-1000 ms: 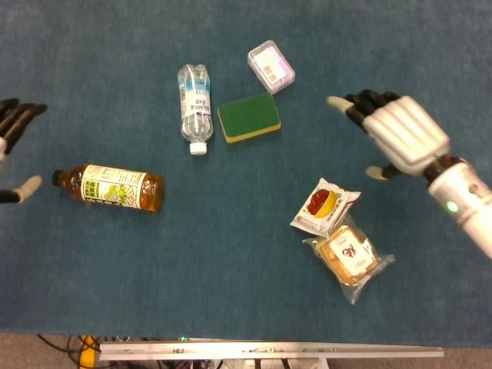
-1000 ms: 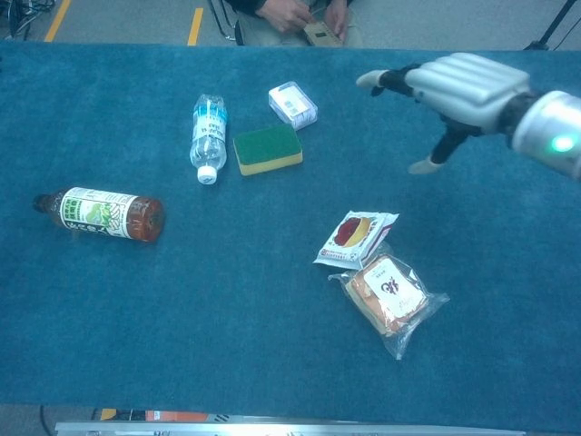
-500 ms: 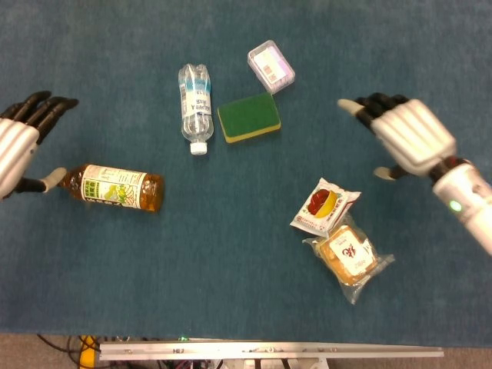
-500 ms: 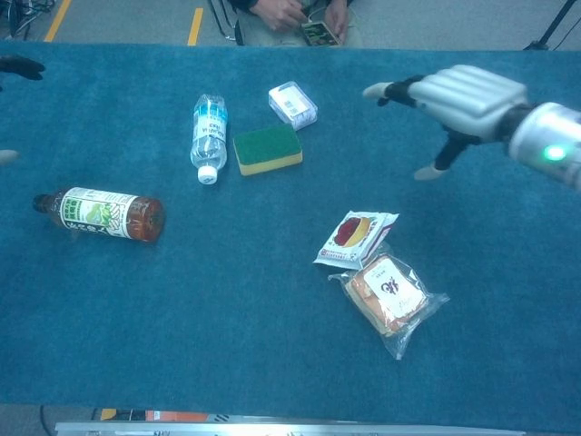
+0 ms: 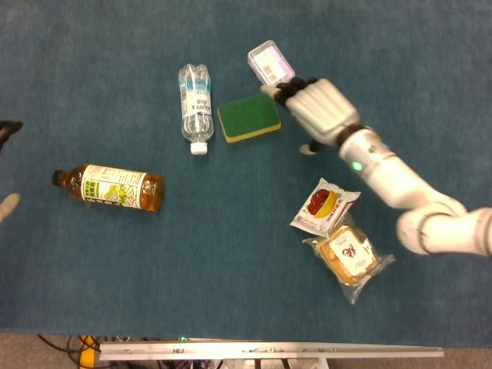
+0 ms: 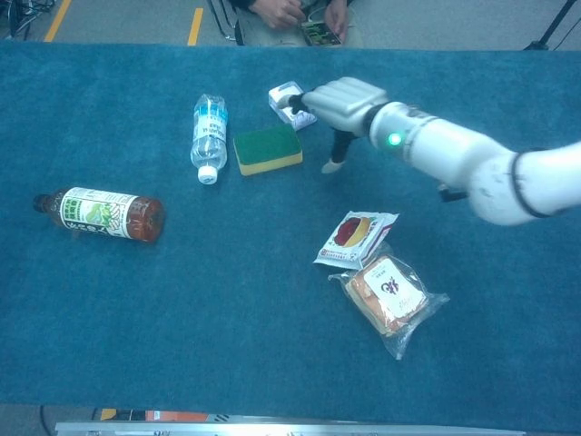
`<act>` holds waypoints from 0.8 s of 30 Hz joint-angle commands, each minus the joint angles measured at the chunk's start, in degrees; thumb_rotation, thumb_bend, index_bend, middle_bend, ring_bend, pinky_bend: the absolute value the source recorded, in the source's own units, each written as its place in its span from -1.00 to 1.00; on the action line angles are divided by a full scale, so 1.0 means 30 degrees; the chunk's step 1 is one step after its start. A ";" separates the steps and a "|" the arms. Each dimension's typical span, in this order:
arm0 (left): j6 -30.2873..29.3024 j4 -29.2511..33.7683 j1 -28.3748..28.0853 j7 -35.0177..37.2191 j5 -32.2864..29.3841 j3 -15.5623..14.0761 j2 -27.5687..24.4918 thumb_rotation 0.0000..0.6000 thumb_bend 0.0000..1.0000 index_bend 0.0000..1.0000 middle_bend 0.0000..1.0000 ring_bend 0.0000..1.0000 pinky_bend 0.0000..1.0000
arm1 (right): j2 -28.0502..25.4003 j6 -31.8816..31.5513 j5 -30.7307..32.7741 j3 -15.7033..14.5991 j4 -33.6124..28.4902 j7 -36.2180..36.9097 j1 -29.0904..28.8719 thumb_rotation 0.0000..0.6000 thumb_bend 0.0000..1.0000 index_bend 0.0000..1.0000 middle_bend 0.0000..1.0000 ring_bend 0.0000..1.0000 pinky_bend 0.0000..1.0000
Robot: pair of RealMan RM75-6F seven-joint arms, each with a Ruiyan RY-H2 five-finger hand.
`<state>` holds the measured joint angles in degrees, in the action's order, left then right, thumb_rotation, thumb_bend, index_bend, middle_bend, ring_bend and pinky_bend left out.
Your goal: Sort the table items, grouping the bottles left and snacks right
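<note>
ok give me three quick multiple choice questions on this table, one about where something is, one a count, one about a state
1. Where is the green sponge?
A. beside the clear water bottle
B. on the snack packets
C. under the tea bottle

2. How many bottles lie on the table?
A. one
B. two
C. four

3. What is the right hand doing?
A. lifting the tea bottle
B. gripping a snack
C. reaching with fingers apart at the small white box, holding nothing

Answers:
1 A, the sponge sits just right of the water bottle.
2 B, only the water bottle and the tea bottle show.
3 C, its fingers are spread by the box and sponge, nothing held.
</note>
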<state>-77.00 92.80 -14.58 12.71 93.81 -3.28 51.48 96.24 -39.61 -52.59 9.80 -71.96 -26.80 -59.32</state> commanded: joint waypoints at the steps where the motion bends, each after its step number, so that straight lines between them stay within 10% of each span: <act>1: -0.0621 -0.0246 0.0489 0.0350 0.0220 -0.0258 -0.0169 1.00 -0.49 -0.84 -0.71 -0.87 -0.59 | 0.1832 0.1271 0.1109 0.0636 0.2280 0.0039 -0.1321 1.00 -0.86 -0.91 -0.58 -0.68 -0.41; 24: -0.1469 -0.0700 0.1227 0.1093 0.0879 -0.0520 -0.0130 1.00 -0.49 -0.84 -0.71 -0.87 -0.59 | 0.4381 0.0948 0.1595 0.0580 0.5825 -0.0734 -0.2461 1.00 -0.75 -0.56 -0.35 -0.33 -0.37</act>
<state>-81.39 90.68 -10.91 16.00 96.43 -4.82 51.10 109.35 -36.75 -47.84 11.56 -54.50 -28.97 -66.72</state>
